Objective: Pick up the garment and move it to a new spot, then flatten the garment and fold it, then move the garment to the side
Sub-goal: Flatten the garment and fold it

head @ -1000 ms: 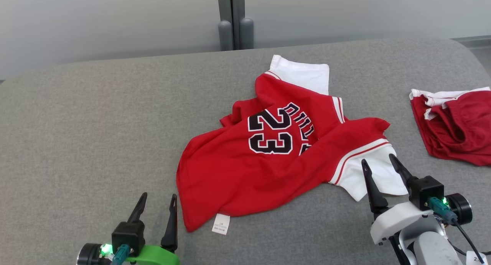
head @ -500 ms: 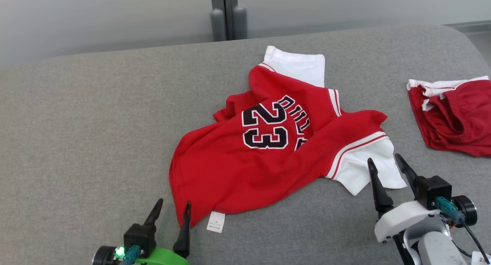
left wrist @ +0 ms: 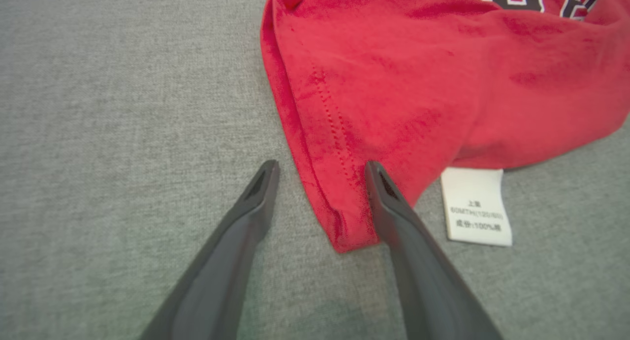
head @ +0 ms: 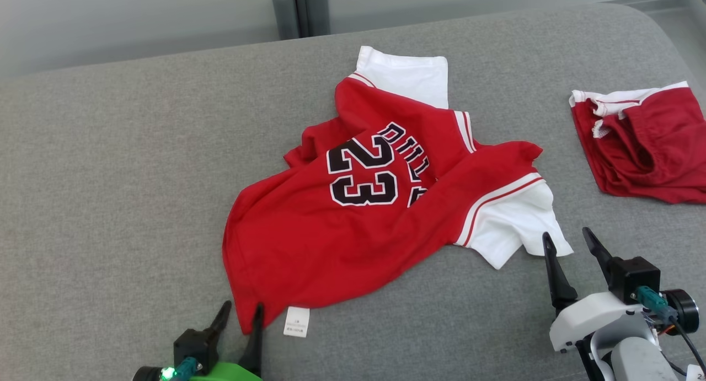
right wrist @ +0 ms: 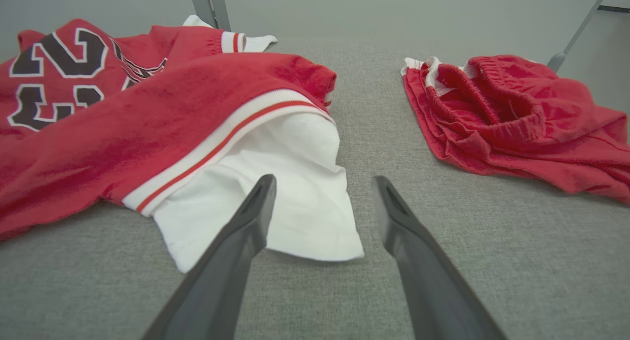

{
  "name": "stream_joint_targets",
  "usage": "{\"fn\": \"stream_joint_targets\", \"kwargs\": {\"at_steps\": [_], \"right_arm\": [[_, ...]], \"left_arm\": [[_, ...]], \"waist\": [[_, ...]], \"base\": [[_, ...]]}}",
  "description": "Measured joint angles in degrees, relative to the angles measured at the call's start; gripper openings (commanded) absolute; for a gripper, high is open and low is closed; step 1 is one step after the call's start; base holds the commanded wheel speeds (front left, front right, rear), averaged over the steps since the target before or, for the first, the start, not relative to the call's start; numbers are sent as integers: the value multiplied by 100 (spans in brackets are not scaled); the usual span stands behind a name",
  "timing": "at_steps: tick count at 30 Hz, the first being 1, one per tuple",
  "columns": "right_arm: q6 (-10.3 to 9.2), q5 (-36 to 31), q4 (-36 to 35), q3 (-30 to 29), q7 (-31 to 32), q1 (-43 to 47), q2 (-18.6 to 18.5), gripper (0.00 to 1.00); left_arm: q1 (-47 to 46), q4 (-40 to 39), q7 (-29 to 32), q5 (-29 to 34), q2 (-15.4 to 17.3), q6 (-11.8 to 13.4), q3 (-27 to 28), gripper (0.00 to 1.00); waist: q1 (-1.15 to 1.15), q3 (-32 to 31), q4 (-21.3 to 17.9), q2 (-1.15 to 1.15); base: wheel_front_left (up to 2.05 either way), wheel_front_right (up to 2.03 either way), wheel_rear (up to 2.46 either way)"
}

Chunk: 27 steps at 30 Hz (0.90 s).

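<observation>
Grey woven fabric covers the surface before me, with a pale wall and a dark post behind it. Near its middle lies the garment, a red jersey with white sleeves and a black 23, crumpled, with one side folded over itself. A second red garment sits bunched well apart to my right.

As I judge it, the task is at its very start. Nothing is lifted, flattened or folded, so the move to a new spot, the folding and the final shift aside are all to come. My left end effector is closing, its fingers spread astride the jersey's near hem corner, just beside the white care label. My right end effector is released and grasps nothing, poised at the edge of the near white sleeve.

From my head I see the whole layout and both arms. The left wrist view adds detail: one finger lies over the red cloth, while the other stands over bare grey beside the stitched hem. The right wrist view shows the sleeve's free corner lying between my fingers, though I cannot tell whether they touch the cloth. It also shows the gathered waistband folds of the other garment.
</observation>
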Motion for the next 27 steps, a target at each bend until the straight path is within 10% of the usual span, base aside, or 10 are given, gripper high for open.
{"fn": "stream_joint_targets", "kwargs": {"at_steps": [1, 16, 19, 20, 27], "right_arm": [[0, -9, 42, -27, -1, 0, 1, 100], [0, 37, 1292, -468, -3, -351, -1, 100], [-1, 163, 1530, -442, -20, -400, -5, 9], [0, 181, 1552, -435, -23, -409, -10, 0], [-1, 397, 1207, -302, -13, -375, -1, 0]], "left_arm": [[-16, 24, 0, -11, 1, 0, -25, 0], [-211, 186, -10, -296, 60, -11, -479, 0], [-210, 172, 2, -314, 86, -25, -511, 0], [-210, 169, 2, -323, 99, -25, -519, 0], [-165, -35, 26, -402, 154, -27, -493, 0]], "waist": [[0, 5, 9, 0], [0, 40, 261, 0], [0, 32, 305, 0], [0, 27, 313, 0], [0, -44, 337, 0]], "base": [[0, 0, 0], [0, 0, 0], [0, 0, 0], [0, 0, 0], [0, 0, 0]]}}
